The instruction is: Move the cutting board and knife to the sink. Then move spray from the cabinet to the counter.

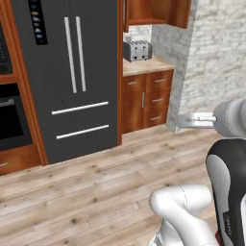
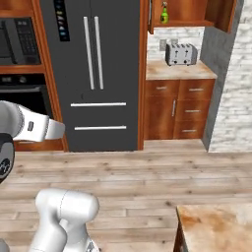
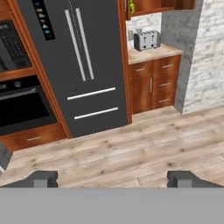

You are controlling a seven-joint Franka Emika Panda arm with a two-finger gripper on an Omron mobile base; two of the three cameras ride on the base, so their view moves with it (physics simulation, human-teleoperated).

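The green spray (image 2: 164,12) stands on the shelf of the open wall cabinet (image 2: 189,14), far ahead; the hand view catches it at the top edge as the spray (image 3: 131,6). Below the cabinet lies the beige counter (image 2: 179,72). My gripper (image 3: 113,178) is open, far from all of this, out over the wooden floor with nothing between its fingertips (image 3: 43,178). The cutting board, the knife and the sink are out of view.
A silver toaster (image 2: 180,53) sits on the counter under the cabinet. A dark fridge (image 2: 93,74) stands to its left, with a wall oven (image 2: 22,101) beyond it. A grey brick wall (image 2: 231,88) closes the right side. A second countertop corner (image 2: 216,226) lies close at lower right.
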